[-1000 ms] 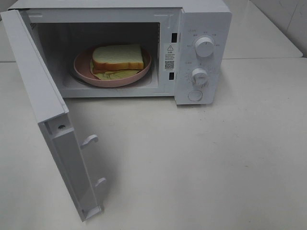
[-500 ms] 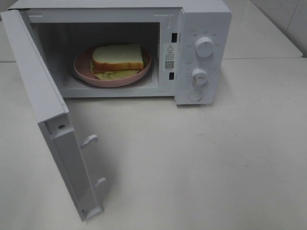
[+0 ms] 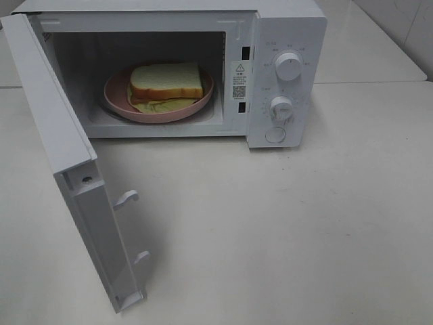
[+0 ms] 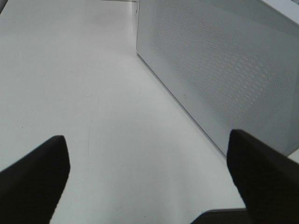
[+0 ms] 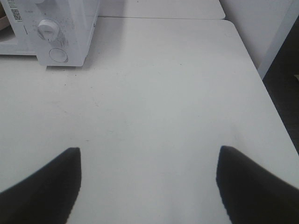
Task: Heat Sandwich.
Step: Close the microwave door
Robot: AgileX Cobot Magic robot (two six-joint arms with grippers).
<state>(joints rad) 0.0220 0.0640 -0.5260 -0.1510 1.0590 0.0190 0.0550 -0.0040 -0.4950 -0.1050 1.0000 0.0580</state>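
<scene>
1. The sandwich [image 3: 166, 81] lay on the pink plate [image 3: 116, 95] inside the microwave [image 3: 287, 27]. The door [image 3: 57, 128] stood swung wide open on the left of the tabletop [image 3: 304, 237].
2. The left jaws were spread wide and empty, hanging over bare tabletop just beside the door's perforated outer face. The right jaws were likewise apart and held nothing, well away from the control panel.
3. Loading looked finished. What seemed to remain was shutting the door and setting the heat.
4. A push landing near the hinge, or a glancing one, could have slid the whole microwave across the smooth tabletop instead of swinging the door.
5. A push that was too soft might have left the two latch hooks [image 3: 126, 197] short of their slots, so the oven would not have started.
6. The upper knob [image 3: 289, 66] and lower knob [image 3: 281, 108] sat close together, so the right jaws could easily have taken the wrong one.
7. A knob gripped off-centre might have slipped without turning. A bump on the round button [image 3: 275, 135] below might have popped the door open again.
</scene>
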